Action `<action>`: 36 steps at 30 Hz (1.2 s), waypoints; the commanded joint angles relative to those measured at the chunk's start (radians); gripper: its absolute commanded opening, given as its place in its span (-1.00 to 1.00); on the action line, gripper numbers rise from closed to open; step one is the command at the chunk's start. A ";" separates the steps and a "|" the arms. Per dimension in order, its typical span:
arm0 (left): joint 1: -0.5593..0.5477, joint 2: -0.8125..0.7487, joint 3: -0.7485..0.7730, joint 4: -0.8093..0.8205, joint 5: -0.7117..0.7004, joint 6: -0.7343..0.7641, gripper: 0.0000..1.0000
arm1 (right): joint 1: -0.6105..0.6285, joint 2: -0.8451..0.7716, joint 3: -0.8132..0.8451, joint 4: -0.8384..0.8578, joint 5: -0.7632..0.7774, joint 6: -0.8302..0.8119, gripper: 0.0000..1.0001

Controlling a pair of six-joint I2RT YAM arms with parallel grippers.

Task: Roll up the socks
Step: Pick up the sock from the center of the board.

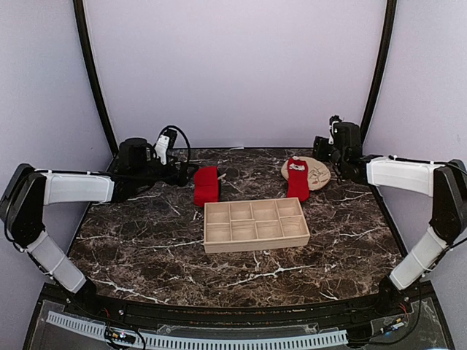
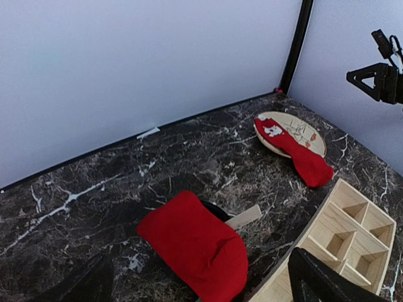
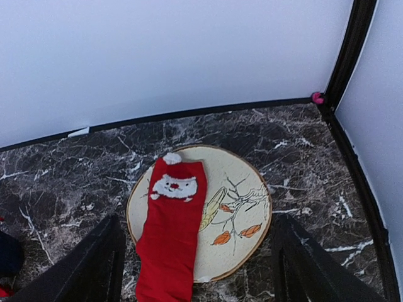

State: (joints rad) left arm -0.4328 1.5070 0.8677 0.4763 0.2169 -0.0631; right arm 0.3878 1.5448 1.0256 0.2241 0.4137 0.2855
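Two bright red fabric socks lie on the dark marble table (image 1: 146, 255), both outside the pale wooden tray (image 1: 255, 248) and just beyond its far edge. The tray has eight compartments, in two rows of four.

The right sock (image 3: 171, 233) lies stretched out flat, its long axis running from far to near. Its far end carries a white bearded figure with a pompom and rests on the round tan plate (image 3: 242, 189), which is painted with a branch and orange leaves. The sock covers the plate's left part, and its plain near end hangs off the rim onto the table, pointing toward the tray's far right corner.

The left sock (image 2: 195, 242) is a thick, plain red bundle near the tray's far left corner, its long axis also running far to near. It is draped over a dark object (image 2: 214, 209) that I cannot identify, and a pale wooden strip (image 2: 242, 217) sticks out from under it toward the plate.

The left arm's fingers (image 2: 82, 286) are spread wide on either side of the bundle, above it, gripping nothing. The right arm's fingers (image 3: 94, 264) are also spread wide, flanking the plate and the stretched sock without touching them.
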 commanded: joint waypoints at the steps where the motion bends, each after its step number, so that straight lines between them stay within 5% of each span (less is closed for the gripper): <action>1: 0.000 0.095 0.074 -0.088 0.063 -0.009 0.98 | 0.033 0.080 0.066 -0.105 -0.077 0.057 0.45; 11: -0.010 0.274 0.193 -0.148 0.297 -0.057 0.98 | 0.087 0.124 0.092 -0.111 -0.072 0.073 0.46; 18: -0.010 0.200 0.095 -0.110 0.253 -0.056 0.98 | 0.107 0.114 0.093 -0.112 -0.053 0.057 0.46; 24: -0.059 -0.053 -0.217 0.262 0.053 0.019 0.98 | 0.113 0.120 0.106 -0.117 -0.046 0.031 0.46; 27: -0.057 0.009 -0.347 0.546 -0.060 -0.128 0.98 | 0.122 0.138 0.120 -0.125 -0.041 0.023 0.46; 28: -0.043 0.037 -0.356 0.583 -0.027 -0.170 0.93 | 0.126 0.144 0.136 -0.128 -0.037 0.022 0.46; 30: -0.002 0.087 -0.278 0.457 0.153 -0.173 0.21 | 0.138 0.152 0.156 -0.132 -0.024 0.020 0.46; 31: 0.002 0.102 -0.224 0.354 0.165 -0.178 0.12 | 0.143 0.152 0.156 -0.129 -0.018 0.019 0.46; 36: -0.008 0.054 -0.238 0.364 0.071 -0.147 0.28 | 0.159 0.157 0.152 -0.125 -0.037 0.010 0.47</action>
State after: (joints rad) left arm -0.4351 1.6375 0.6224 0.8139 0.3256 -0.1989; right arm 0.5297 1.6886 1.1553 0.0887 0.3752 0.3119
